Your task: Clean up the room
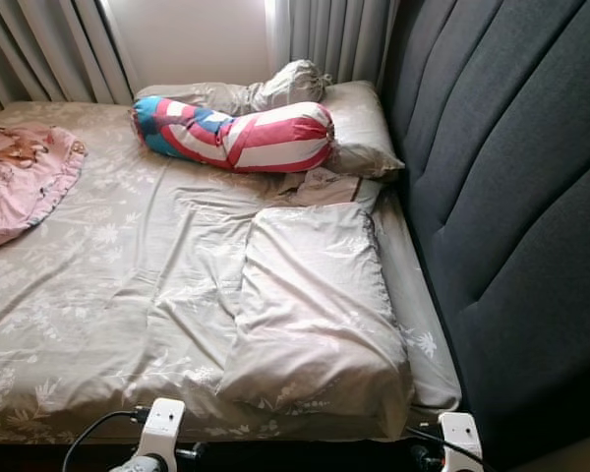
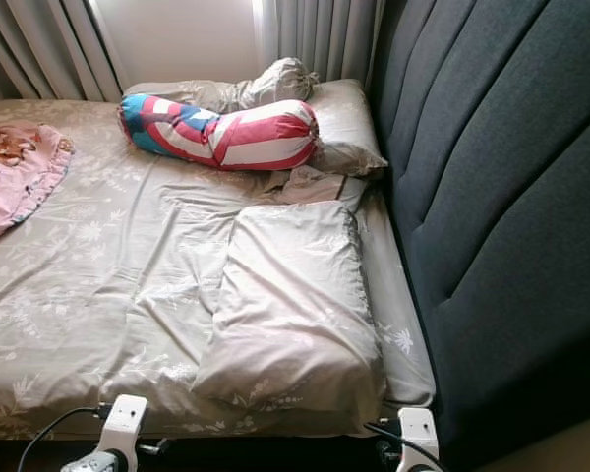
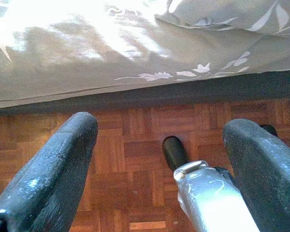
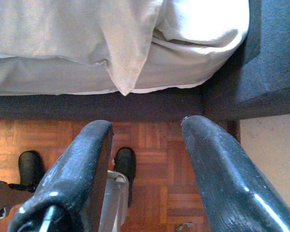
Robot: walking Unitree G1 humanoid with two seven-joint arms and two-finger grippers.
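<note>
Both end effectors, left [image 3: 159, 159] and right [image 4: 147, 164], hang open, empty, above parquet floor [image 3: 135, 145].

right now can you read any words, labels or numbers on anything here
None can be read.
The pink blanket has a brown printed picture, too blurred to tell whether it carries letters.
The striped bolster and the pillow show patterns, no lettering.

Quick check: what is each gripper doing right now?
Left gripper: open, holding nothing, low over the wood floor by the bed.
Right gripper: open, holding nothing, low by the bed's corner.
</note>
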